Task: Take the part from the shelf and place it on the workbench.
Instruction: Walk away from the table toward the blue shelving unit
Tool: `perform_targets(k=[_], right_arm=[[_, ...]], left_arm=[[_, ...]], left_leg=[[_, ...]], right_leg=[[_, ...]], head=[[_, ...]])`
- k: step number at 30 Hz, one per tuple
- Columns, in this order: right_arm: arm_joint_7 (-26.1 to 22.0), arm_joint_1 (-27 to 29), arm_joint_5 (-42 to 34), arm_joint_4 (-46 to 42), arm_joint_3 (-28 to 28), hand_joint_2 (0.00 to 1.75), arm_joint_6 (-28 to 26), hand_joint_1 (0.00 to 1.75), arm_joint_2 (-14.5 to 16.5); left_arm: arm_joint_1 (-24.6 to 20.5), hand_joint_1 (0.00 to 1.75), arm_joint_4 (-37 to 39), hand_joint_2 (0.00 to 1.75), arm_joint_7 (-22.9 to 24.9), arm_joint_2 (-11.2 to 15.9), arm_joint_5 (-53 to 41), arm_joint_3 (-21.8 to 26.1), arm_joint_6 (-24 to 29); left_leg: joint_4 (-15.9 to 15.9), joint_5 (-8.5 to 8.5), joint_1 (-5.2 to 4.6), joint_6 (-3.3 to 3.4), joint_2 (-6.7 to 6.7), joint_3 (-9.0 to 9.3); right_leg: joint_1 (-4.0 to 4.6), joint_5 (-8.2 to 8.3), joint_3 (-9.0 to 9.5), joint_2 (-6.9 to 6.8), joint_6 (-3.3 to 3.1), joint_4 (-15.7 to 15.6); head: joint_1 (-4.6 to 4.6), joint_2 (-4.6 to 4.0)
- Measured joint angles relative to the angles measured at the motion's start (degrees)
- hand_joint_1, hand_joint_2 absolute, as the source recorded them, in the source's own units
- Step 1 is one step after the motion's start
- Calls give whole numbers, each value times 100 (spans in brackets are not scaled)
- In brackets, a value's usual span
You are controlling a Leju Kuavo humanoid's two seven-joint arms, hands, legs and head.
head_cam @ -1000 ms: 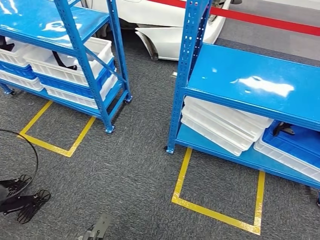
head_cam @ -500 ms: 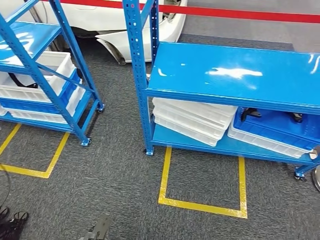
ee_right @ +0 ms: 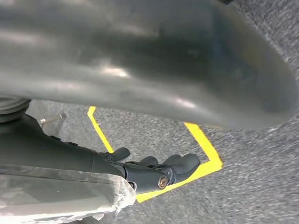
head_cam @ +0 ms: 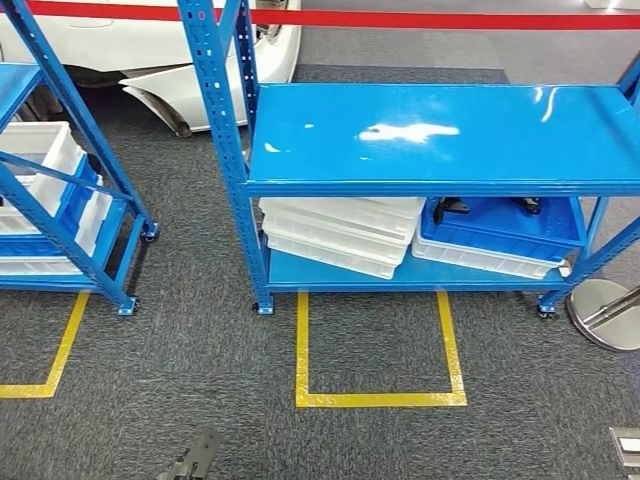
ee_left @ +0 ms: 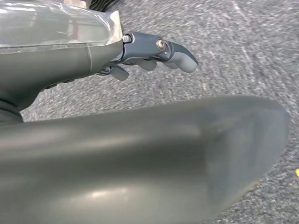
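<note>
Both hands hang empty above grey carpet, holding nothing. Seen from its wrist camera, the left hand has dark fingers stretched out loosely, nearly straight, with its thick grey thumb large in the foreground. From the other wrist camera, the right hand shows the same relaxed pose, fingers extended and slightly apart, over a corner of yellow floor tape. From the head camera, a blue metal shelf stands straight ahead on small castors, its glossy top board bare and reflecting the ceiling lights. On its lower board, a stack of white trays lies at the left, tilted against one another. Just beside them to the right sits a blue tray nested on a white tray; inside the blue tray lies a dark part, partly hidden under the top board, too shadowed to make out its shape. A yellow tape rectangle is marked on the carpet directly in front of the shelf. To the left stands a second blue shelf carrying white and blue bins. Behind the shelves, a white car body sits beyond a red barrier belt. At the right edge, a round steel stanchion base rests on the carpet.
</note>
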Motion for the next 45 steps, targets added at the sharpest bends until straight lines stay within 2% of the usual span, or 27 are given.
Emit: perform_targets(k=[2,3,5,11,12,14,15,16,18,20,22,24,26,28,30,32,33,34,35,36,37,38,39,41,43,44,45], right_arm=[[0,-12,0,0,0,0,1,0,-6],[0,-20,0,0,1,0,1,0,-8],[0,-20,0,1,2,0,2,0,-8],[0,-10,1,1,1,0,2,0,-8],[0,-15,13,0,1,0,-3,0,-8],[24,-19,73,-1,5,0,-33,0,-9],[49,-18,114,-1,10,0,-55,0,-10],[75,-12,149,0,17,0,-75,0,-10],[109,-8,195,1,43,0,-101,0,-8],[119,-12,221,3,76,0,-111,0,-2],[129,-9,233,5,100,0,-116,0,-3],[141,-2,242,10,110,0,-118,0,-1],[146,-3,254,15,121,0,-118,0,6],[146,-3,264,17,135,0,-118,0,-2],[146,-8,271,17,142,0,-118,0,-12],[147,-11,276,18,144,0,-118,0,-15],[149,-8,278,19,144,0,-118,0,-16],[151,-5,279,19,144,0,-118,0,-17],[152,-2,281,19,144,0,-117,0,-19],[153,-2,285,19,145,0,-117,0,-21],[153,-3,287,21,145,0,-114,0,-22],[153,-10,290,23,146,0,-111,0,-22],[153,-17,293,26,148,0,-109,0,-22],[153,-22,297,28,151,0,-105,0,-21],[153,-6,301,27,153,0,-106,0,-21],[153,-2,302,26,153,0,-107,0,-21],[153,-4,304,25,154,0,-107,0,-21]], left_arm=[[-5,0,-1,0,-1,1,0,0,-9],[-8,0,-1,0,-2,1,0,0,-12],[-16,0,-1,0,-2,1,0,0,-18],[-26,0,-1,0,-3,0,-1,0,-23],[-25,0,-1,0,-5,1,-1,0,-30],[-6,0,0,0,-7,2,-4,0,-63],[4,0,0,0,-7,2,-7,0,-83],[9,0,0,0,-6,3,-11,0,-99],[2,0,-1,0,-8,7,-20,0,-124],[-8,0,-1,0,-19,16,-25,-2,-149],[-6,0,-1,0,-42,22,-33,-2,-160],[4,0,-1,0,-64,30,-45,-1,-165],[-3,0,-1,0,-79,34,-51,0,-178],[-19,0,-1,0,-86,31,-50,0,-192],[-22,0,-2,0,-88,28,-48,0,-198],[-10,0,-1,0,-87,28,-48,0,-202],[-3,0,-1,0,-88,28,-48,0,-206],[1,0,-1,0,-92,28,-48,0,-220],[3,0,-2,0,-99,28,-47,0,-241],[4,0,-2,0,-107,28,-47,0,-264],[3,0,-2,0,-115,29,-47,0,-283],[2,0,-2,0,-120,30,-48,0,-289],[1,0,-2,0,-122,31,-50,0,-287],[-1,0,-2,0,-124,33,-52,0,-277],[-11,0,-2,0,-127,33,-53,0,-271],[-17,0,-2,0,-131,33,-54,0,-267],[-20,0,-2,0,-134,33,-54,0,-264]], left_leg=[[-1,-51,-22,-61,96,54],[-3,-72,-36,-93,135,75],[-20,-92,-41,-143,196,108],[-50,-103,-30,-192,250,155],[294,-301,-25,-210,149,10],[1206,-700,-18,-225,-79,-427],[1562,-803,-19,-214,-197,-622],[1464,-648,-24,-191,-207,-622],[724,-182,-36,-120,-251,-350],[171,45,-49,-76,-312,-142],[46,48,-58,-86,-337,-113],[58,38,-86,-70,-343,-119],[59,42,-107,-17,-341,-116],[7,71,-77,44,-315,-91],[-33,84,-45,95,-279,-69],[-36,66,-38,107,-246,-64],[-35,51,-33,99,-232,-56],[-34,32,-24,83,-226,-39],[-34,6,-11,60,-224,-8],[-34,-28,4,27,-223,35],[-35,-62,8,-15,-221,77],[-32,-97,7,-58,-219,108],[-32,-123,-2,-97,-216,128],[-55,-154,-11,-154,-208,159],[-19,-223,5,-208,-200,191],[129,-297,10,-226,-199,142],[433,-417,11,-235,-202,-1]], right_leg=[[38,256,352,-167,-64,-695],[57,282,425,-211,-109,-849],[85,259,419,-153,-189,-864],[82,260,426,-78,-244,-881],[70,267,438,-14,-287,-897],[60,271,466,149,-370,-918],[66,264,481,237,-401,-920],[76,254,499,287,-404,-917],[85,231,538,359,-387,-915],[101,208,534,400,-351,-894],[110,199,509,406,-335,-880],[82,211,515,399,-289,-908],[58,230,531,408,-214,-945],[61,162,515,348,-160,-882],[52,-117,307,219,-101,-418],[22,-446,-82,149,-46,372],[6,-499,-219,140,-24,636],[-8,-439,-252,133,-5,689],[-20,-267,-160,120,9,490],[-30,-33,31,96,22,97],[-25,130,236,60,29,-303],[-14,221,406,31,6,-641],[-1,232,503,10,-31,-833],[26,142,538,10,-143,-897],[15,96,603,18,-242,-919],[10,71,653,22,-289,-937],[7,38,711,28,-334,-953]], head=[[-3,0],[-6,0],[-13,0],[-8,0],[-15,0],[-31,0],[-39,0],[-40,0],[-37,0],[-34,0],[-30,0],[-28,0],[-32,0],[-29,0],[-22,0],[-19,0],[-19,0],[-20,0],[-20,0],[-20,0],[-17,0],[-11,0],[-9,0],[-12,0],[-26,0],[-35,0],[-45,0]])
